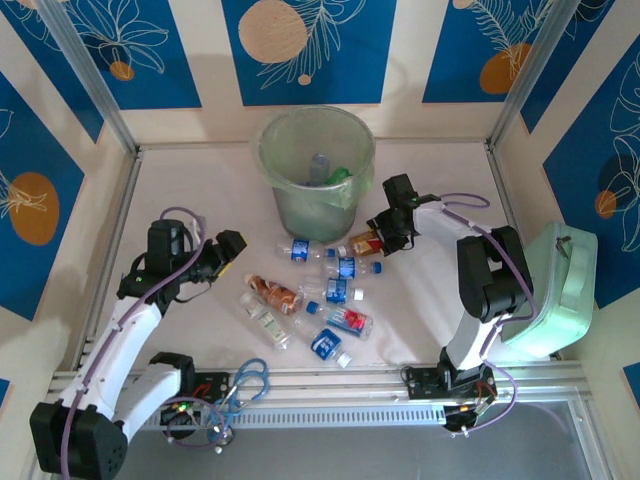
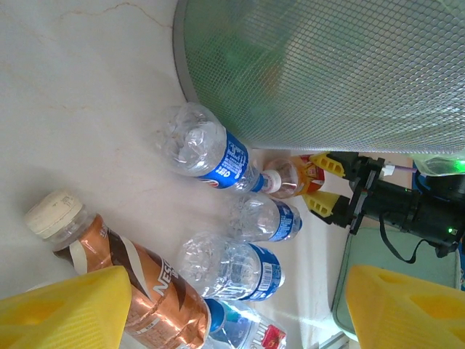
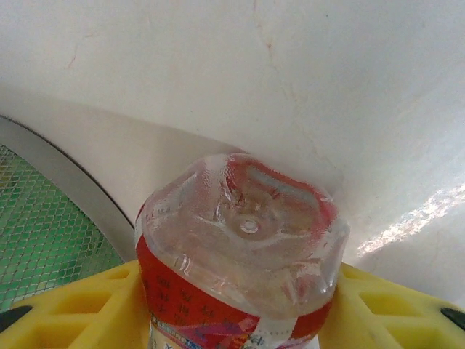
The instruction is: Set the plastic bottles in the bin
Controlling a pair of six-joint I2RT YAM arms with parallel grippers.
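gripping a red-labelled bottle (image 3: pixel 240 247) beside the bin (image 1: pixel 312 207) is the right tool (image 1: pixel 387 234) while the left tool (image 1: pixel 228 251) hangs open.

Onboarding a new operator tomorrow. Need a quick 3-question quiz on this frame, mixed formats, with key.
1. True or false: the left gripper is open, with nothing between its fingers.
2. The right gripper has its fingers on either side of: A) a blue-labelled bottle; B) the red-labelled bottle; C) nothing.
3. Is the bin empty?

Key: 1 true. 2 B. 3 No: a green bottle already lies inside.
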